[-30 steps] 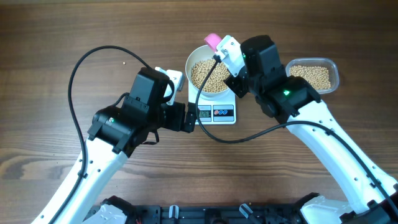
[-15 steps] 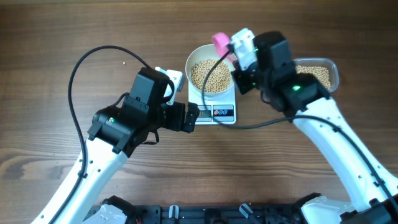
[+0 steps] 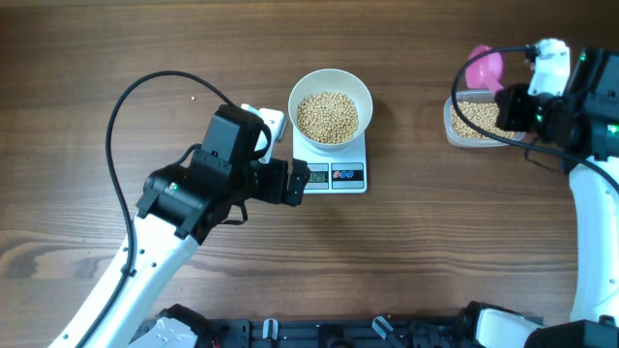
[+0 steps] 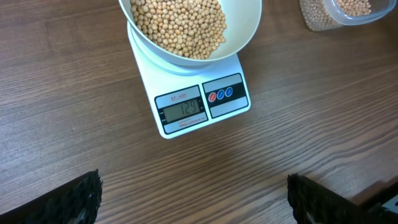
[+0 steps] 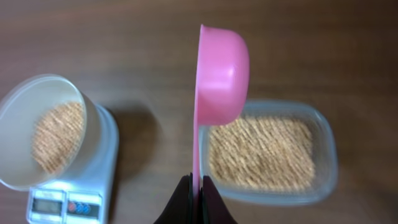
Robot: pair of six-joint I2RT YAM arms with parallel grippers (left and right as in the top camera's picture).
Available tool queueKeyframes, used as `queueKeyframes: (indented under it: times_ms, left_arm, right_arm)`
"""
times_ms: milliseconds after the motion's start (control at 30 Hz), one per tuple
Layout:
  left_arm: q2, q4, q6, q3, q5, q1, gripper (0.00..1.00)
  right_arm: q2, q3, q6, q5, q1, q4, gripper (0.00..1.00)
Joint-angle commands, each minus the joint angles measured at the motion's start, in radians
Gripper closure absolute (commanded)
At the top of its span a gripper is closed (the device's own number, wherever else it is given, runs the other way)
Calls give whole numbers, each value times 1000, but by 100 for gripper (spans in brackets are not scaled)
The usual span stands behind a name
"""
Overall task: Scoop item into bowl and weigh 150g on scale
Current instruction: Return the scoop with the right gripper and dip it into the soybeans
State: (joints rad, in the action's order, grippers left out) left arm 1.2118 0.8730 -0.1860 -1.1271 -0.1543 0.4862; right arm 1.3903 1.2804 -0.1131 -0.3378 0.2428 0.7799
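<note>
Overhead: bowl (image 3: 331, 73) of beans (image 3: 327, 116) is sitting on scale (image 3: 336, 177), frame centre; left hand (image 3: 293, 182) is gaping, empty.
Left wrist: display (image 4: 180, 111) is reading 129.
Right wrist: right hand (image 5: 196, 186) is clenching pink scoop (image 5: 221, 68) above tub (image 5: 326, 149); likely needing only a small top-up scoop.

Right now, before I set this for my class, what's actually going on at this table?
The right tool is shut on the handle of a pink scoop, holding it on its side above a clear tub of beans. The white bowl, partly filled with beans, sits on the scale, whose display looks like 129, short of the 150 wanted. The left tool hangs open beside the scale, holding nothing.
</note>
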Motion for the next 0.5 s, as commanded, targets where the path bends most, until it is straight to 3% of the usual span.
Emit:
queueKeyframes:
  times_ms: [0,267,467]
  left_arm:
    - [2,-2,-2,-5,-9,5,0]
    - [2,-2,-2,-5,-9,5,0]
    - [2,-2,-2,-5,-9,5,0]
  right_arm:
    - [9,22,-118,83,7,71,96]
    - [113,-2,-149,360,7,114,96]
    - [182,-29,-143,375,7,99,96]
